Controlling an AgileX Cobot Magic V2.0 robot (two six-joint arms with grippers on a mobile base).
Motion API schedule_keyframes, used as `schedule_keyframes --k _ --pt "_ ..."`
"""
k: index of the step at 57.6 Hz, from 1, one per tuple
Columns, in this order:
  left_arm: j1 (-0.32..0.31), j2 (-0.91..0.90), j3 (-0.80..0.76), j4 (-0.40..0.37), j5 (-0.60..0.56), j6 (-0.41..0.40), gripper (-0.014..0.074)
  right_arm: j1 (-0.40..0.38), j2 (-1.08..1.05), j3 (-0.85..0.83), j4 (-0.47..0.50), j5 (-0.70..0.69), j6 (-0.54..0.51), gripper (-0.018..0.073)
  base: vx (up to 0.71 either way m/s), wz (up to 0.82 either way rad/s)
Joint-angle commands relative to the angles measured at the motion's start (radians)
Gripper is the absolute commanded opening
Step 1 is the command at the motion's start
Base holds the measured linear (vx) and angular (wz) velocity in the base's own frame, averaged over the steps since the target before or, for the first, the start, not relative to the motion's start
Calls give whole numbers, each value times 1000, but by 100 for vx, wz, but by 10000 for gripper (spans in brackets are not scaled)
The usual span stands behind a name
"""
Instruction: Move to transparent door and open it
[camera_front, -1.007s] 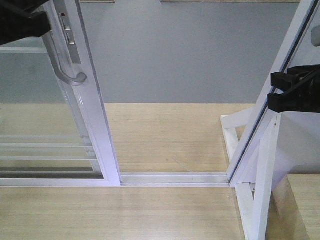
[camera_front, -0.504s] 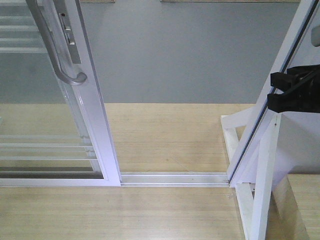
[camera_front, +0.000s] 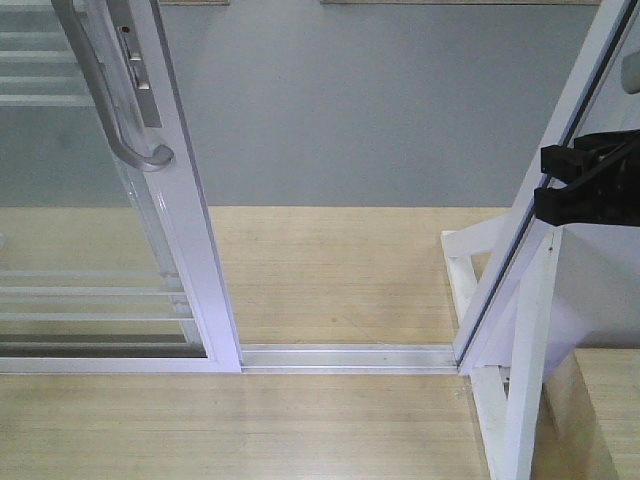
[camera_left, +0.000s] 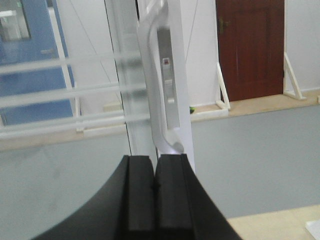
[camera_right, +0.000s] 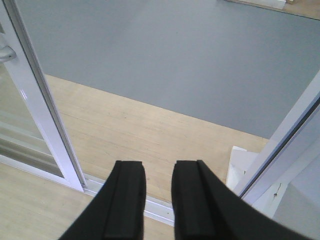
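The transparent door (camera_front: 100, 230) stands at the left of the front view, a white-framed glass panel with thin white bars and a curved grey pull handle (camera_front: 112, 95). Between it and the right-hand frame there is an open gap. In the left wrist view my left gripper (camera_left: 155, 162) is shut with nothing between its pads, its tips just below the lower end of the handle (camera_left: 150, 85); whether they touch I cannot tell. This gripper is out of the front view. My right gripper (camera_right: 158, 172) is open and empty above the floor track, and shows at the right edge of the front view (camera_front: 550, 182).
A metal floor track (camera_front: 350, 355) runs across the opening. The white fixed frame (camera_front: 560, 140) leans at the right, with white brace supports (camera_front: 520, 400) below it. Grey floor (camera_front: 370, 110) lies beyond the threshold. A dark red door (camera_left: 250, 50) stands far behind.
Two seconds ago my left gripper showed in the top left corner of the front view, by the handle; it has since left that view. The door and the right gripper have not moved.
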Motion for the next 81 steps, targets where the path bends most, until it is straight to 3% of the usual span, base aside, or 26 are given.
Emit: schedule_keyframes --k 1,19,38,43,48,57,69,75,81 --pt "4 -12 22 -28 1 -9 -6 -6 -11 -30 -9 -74 -2 244 0 0" --pt "4 -12 23 -26 145 -9 -6 -6 -11 -30 -9 -75 -2 244 0 0" --pt "4 -12 23 -26 156 -9 -6 -6 -11 -30 -6 -77 1 244 0 0" --pt "4 -12 23 -26 156 -9 -6 -18 -35 -30 -96 -78 -20 244 0 0" --pt "4 -12 23 -26 156 -9 -6 -56 -102 -14 -158 -84 -26 244 0 0" --pt "4 -12 23 -26 156 -9 -6 -181 -288 106 -146 -188 -25 214 0 0" --pt "4 -12 23 -26 156 -9 -6 -364 -562 338 -145 -279 -24 -13 0 0" --pt "4 -12 23 -26 156 -9 -6 -424 -687 432 -138 -278 32 -11 0 0" --pt "4 -12 23 -26 156 -9 -6 -436 -784 533 -133 -278 108 -11 0 0"
